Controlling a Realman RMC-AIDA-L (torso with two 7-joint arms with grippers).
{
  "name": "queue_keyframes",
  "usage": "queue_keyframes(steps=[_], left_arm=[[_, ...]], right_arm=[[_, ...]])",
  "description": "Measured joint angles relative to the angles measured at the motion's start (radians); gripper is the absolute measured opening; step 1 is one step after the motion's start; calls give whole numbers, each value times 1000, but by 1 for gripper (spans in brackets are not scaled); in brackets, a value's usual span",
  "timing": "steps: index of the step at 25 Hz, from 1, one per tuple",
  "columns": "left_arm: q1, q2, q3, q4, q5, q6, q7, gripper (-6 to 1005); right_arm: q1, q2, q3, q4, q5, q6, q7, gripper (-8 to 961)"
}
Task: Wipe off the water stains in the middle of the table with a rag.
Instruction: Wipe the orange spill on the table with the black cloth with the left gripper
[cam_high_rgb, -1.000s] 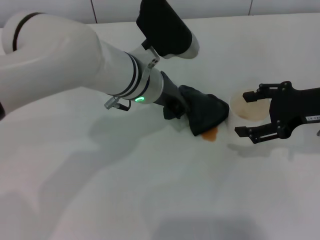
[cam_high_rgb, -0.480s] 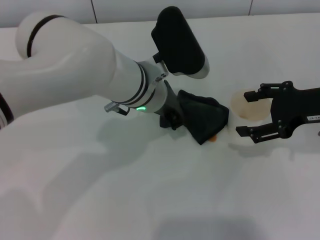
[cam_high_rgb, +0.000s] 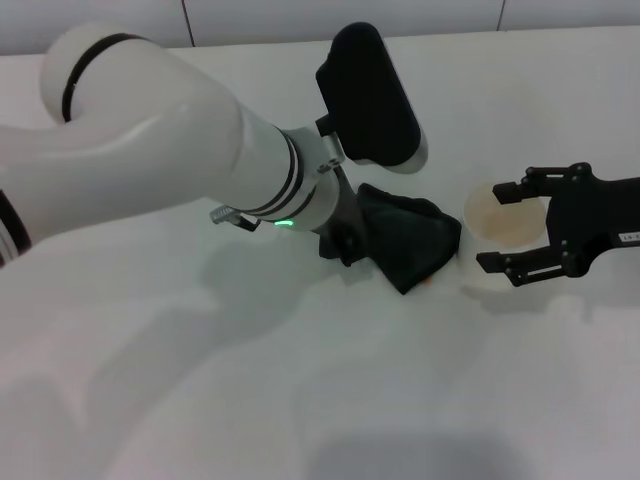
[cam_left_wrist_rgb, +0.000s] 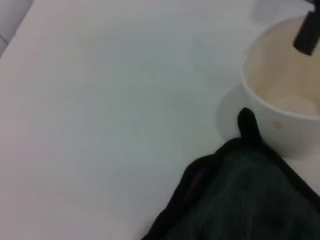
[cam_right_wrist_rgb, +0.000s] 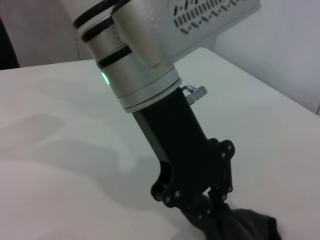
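On the white table (cam_high_rgb: 300, 400), my left gripper (cam_high_rgb: 358, 228) is shut on the black rag (cam_high_rgb: 412, 243) and presses it down near the middle. The rag covers most of the orange-brown water stains, a bit of which still shows at its lower edge. The right wrist view shows the left gripper (cam_right_wrist_rgb: 212, 200) clamped on the rag (cam_right_wrist_rgb: 245, 225). In the left wrist view the rag (cam_left_wrist_rgb: 250, 200) has a thin corner touching the whitish cup (cam_left_wrist_rgb: 285, 100). My right gripper (cam_high_rgb: 492, 228) is open, with its fingers on either side of the cup (cam_high_rgb: 500, 218), just right of the rag.
The large white left arm (cam_high_rgb: 170, 150) crosses the left and middle of the head view. A grey wall edge (cam_high_rgb: 250, 20) runs along the table's far side. A right gripper finger (cam_left_wrist_rgb: 307, 30) shows above the cup in the left wrist view.
My left gripper has pushed the rag to the right and forward over the orange blot, which showed at the rag's lower edge and is now mostly covered. The right gripper and cup have barely moved.
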Motion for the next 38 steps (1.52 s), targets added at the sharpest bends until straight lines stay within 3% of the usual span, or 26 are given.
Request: queue_keyframes(steps=[23, 38], left_arm=[[12, -1, 48, 32, 46, 28, 23, 78], [24, 0, -49, 28, 295, 46, -275, 77]], right_arm=[[-3, -2, 10, 0, -2, 1, -1, 869], [0, -2, 10, -1, -1, -2, 3, 869]])
